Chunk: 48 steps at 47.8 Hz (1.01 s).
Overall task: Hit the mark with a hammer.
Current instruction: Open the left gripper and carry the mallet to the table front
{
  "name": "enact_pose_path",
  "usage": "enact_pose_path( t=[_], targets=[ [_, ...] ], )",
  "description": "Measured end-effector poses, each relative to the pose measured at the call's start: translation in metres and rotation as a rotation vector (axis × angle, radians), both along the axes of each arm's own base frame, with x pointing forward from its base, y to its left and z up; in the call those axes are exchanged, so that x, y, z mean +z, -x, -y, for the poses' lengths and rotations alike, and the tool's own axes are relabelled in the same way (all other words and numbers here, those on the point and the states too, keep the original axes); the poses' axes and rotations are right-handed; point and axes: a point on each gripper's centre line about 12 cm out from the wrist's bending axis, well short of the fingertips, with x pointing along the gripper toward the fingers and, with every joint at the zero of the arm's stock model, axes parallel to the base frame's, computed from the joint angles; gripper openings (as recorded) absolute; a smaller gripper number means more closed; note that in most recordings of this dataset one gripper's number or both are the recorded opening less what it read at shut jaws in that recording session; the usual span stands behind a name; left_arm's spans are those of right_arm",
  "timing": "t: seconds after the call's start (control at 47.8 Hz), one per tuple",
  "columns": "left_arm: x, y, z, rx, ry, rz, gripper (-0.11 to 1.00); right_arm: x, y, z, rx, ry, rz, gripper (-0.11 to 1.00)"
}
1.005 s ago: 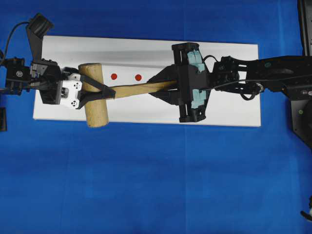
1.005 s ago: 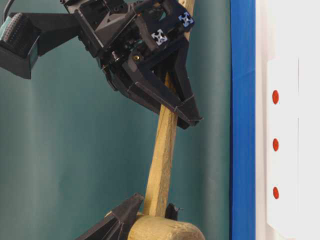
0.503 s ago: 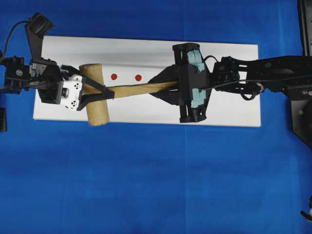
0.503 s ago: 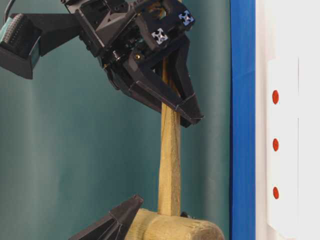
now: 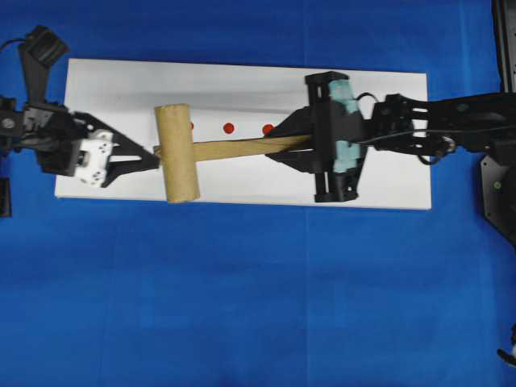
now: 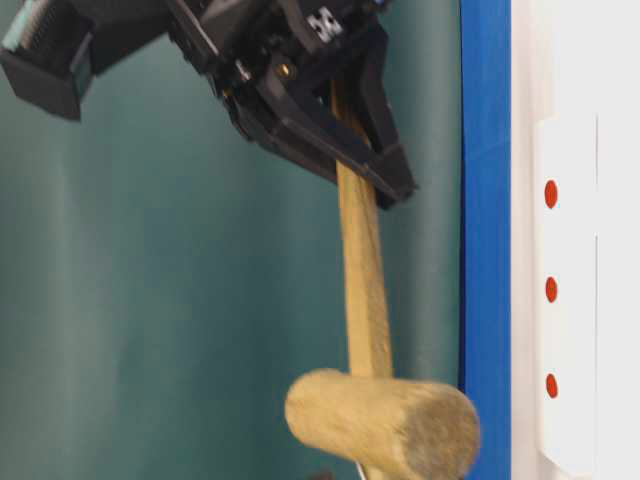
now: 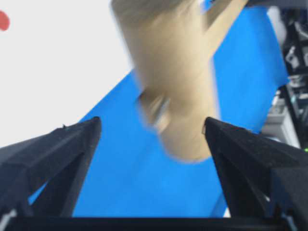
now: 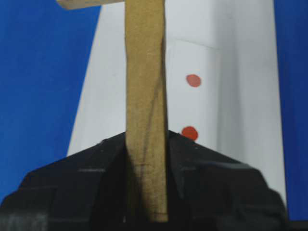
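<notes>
One hammer, head leftward, handle rightward

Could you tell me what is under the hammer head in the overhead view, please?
Below the raised hammer lies the white board. Its head overlaps the leftmost red dot of the row; the board beneath it is hidden. The right gripper holds the handle.

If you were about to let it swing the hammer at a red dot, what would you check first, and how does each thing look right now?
1. Right gripper shut on the hammer handle: ok.
2. Left gripper open and off the head: ok.
3. Left gripper clear of the swing: cannot tell; its tips sit close beside the head.
4. Red dots in sight on the white board: ok, though the head partly covers one.
5. Head raised above the board: ok in the table-level view.
</notes>
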Motion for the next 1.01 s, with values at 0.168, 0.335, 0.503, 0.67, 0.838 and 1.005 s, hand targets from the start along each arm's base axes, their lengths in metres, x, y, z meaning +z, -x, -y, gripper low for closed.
enact_pose_path(
  t=[0.168, 0.335, 0.503, 0.67, 0.838, 1.005],
  targets=[
    [0.002, 0.018, 0.003, -0.011, 0.000, 0.014, 0.91, 0.002, 0.009, 0.000, -0.010, -0.015, 0.007, 0.08],
    [0.008, 0.032, 0.004, -0.014, -0.001, 0.048, 0.91, 0.002, 0.009, 0.000, -0.019, -0.029, 0.007, 0.08],
    [0.012, 0.039, 0.004, -0.023, -0.017, 0.061, 0.91, 0.002, 0.008, 0.000, -0.039, -0.063, 0.009, 0.08],
    [0.010, 0.039, 0.001, -0.061, -0.114, 0.051, 0.90, -0.004, 0.003, -0.009, -0.058, -0.139, -0.003, 0.08],
    [0.010, 0.038, -0.002, -0.156, -0.316, 0.047, 0.90, -0.010, -0.002, -0.040, -0.016, -0.209, -0.021, 0.08],
    [0.010, 0.038, -0.003, -0.267, -0.540, 0.038, 0.89, -0.017, -0.004, -0.072, 0.007, -0.269, -0.009, 0.08]
  ],
)
